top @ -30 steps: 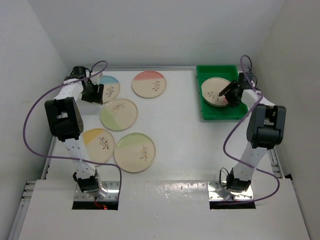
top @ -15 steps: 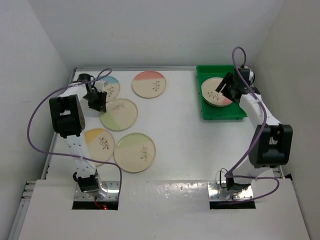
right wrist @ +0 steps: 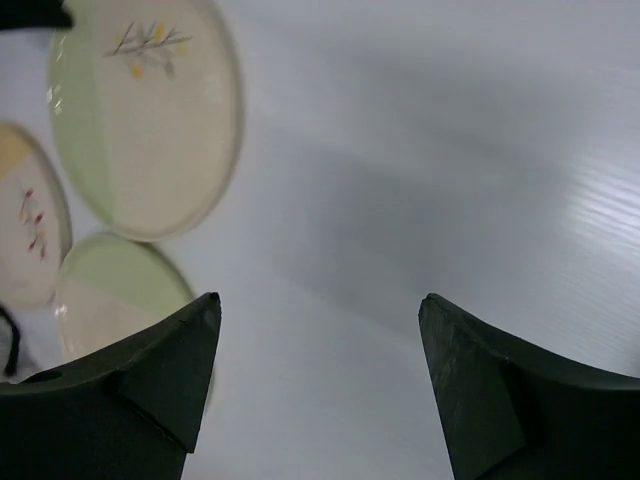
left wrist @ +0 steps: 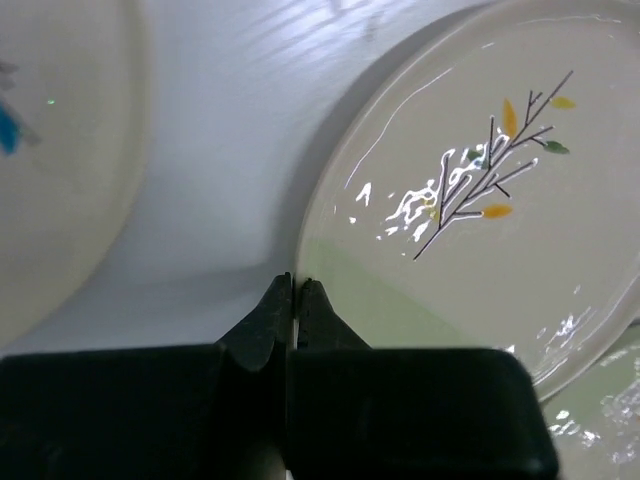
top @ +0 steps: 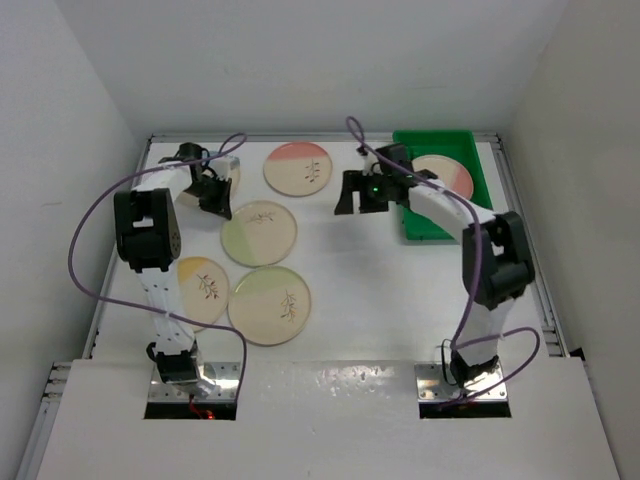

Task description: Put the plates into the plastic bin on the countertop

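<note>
- The white countertop (top: 380, 290) fills the overhead view, with the green plastic bin (top: 428, 226) at its far right corner.
- One binned plate (top: 447, 172), pink along its right side, lies flat inside the bin. Five other plates are spread over the left half of the counter.
- The pale-green plate (top: 262, 235) lies flat left of centre. Its left rim runs in between the fingertips of the left gripper (top: 218, 196), which is clenched on that edge.
- The left wrist camera shows what the overhead view cannot. The black fingers (left wrist: 270, 320) are pressed almost together with a pale sliver of rim between them. A blue-marked plate (left wrist: 60, 150) lies just beside, apart from the held one.
- The right gripper (top: 352, 196) hangs over bare counter just left of the bin, with the binned plate well behind it.
- The right wrist camera shows its jaws spread wide with nothing between them. Below lie the pale-green plate, a yellow plate (right wrist: 25, 230) and a second green plate (right wrist: 115, 300).
- A pink plate (top: 298, 168) lies at the far edge, between the two grippers.
</note>
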You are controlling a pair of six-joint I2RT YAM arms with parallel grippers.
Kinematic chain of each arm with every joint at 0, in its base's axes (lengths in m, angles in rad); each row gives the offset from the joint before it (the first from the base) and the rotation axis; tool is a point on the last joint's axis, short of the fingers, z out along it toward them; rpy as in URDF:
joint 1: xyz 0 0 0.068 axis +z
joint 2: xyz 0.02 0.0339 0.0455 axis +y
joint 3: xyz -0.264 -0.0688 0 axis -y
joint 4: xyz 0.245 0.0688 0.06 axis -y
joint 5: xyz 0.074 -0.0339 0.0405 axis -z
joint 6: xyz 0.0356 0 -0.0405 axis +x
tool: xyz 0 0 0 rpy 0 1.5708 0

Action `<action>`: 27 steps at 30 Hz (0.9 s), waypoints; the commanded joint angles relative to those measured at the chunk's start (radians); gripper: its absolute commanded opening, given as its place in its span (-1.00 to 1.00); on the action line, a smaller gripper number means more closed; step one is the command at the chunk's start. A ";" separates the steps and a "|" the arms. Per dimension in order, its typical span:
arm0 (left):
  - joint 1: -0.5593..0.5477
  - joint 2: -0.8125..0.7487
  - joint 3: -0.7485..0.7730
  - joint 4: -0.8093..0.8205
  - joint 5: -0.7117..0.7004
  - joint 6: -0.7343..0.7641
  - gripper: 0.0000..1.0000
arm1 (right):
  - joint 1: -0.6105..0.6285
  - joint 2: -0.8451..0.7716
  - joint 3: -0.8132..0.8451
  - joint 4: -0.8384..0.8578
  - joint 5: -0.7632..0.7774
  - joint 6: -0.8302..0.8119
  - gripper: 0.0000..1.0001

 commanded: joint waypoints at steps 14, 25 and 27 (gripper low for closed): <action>-0.190 -0.200 0.038 -0.019 0.114 0.086 -1.00 | 0.072 0.494 0.288 0.160 -0.285 0.214 0.59; -0.199 -0.103 0.060 0.021 0.094 0.086 -1.00 | 0.081 0.535 0.149 0.502 -0.518 0.428 -0.51; -0.199 -0.093 0.060 0.021 0.083 0.077 -1.00 | 0.075 0.497 0.118 0.516 -0.515 0.433 -0.94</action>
